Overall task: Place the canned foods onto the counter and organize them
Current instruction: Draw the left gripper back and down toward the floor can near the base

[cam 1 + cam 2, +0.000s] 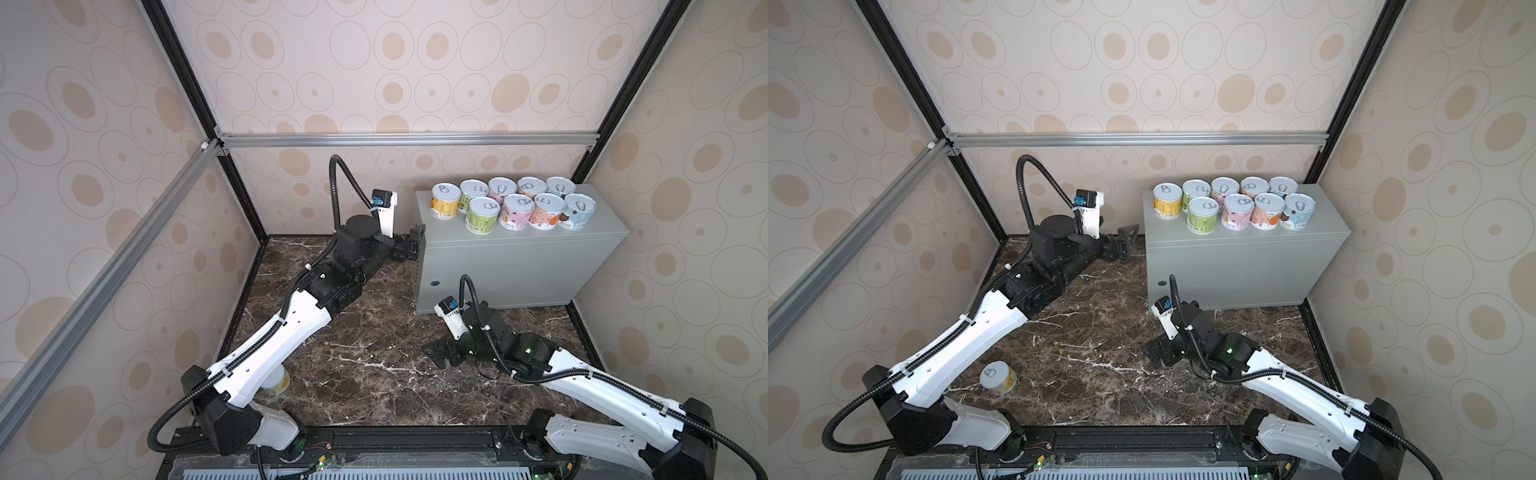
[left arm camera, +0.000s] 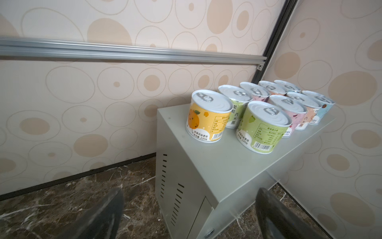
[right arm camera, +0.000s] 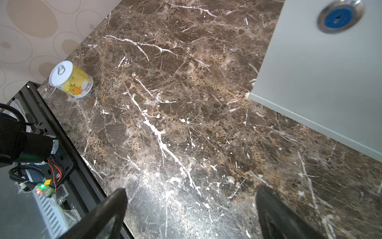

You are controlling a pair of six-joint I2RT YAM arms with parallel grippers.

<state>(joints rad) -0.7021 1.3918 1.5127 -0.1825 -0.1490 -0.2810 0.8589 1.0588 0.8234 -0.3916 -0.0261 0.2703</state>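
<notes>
My left pincer (image 2: 190,193) and right pincer (image 3: 191,192) gape empty.
Nine tins (image 1: 517,212) on the worktop (image 1: 440,230), far row half hidden; my left arm (image 1: 270,345) hides most of the tenth tin (image 1: 280,383).

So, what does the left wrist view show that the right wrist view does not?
Only left wrist: nine short round tins with silvery lids, in two rows on the flat top of the light-grey metal cabinet, and its perforated side. Only right wrist: one yellow-labelled tin on the dark brown marble surface, and the cabinet's round blue-centred lock. Both: cabinet, marble surface, an open gripper each: left gripper, right gripper.
</notes>
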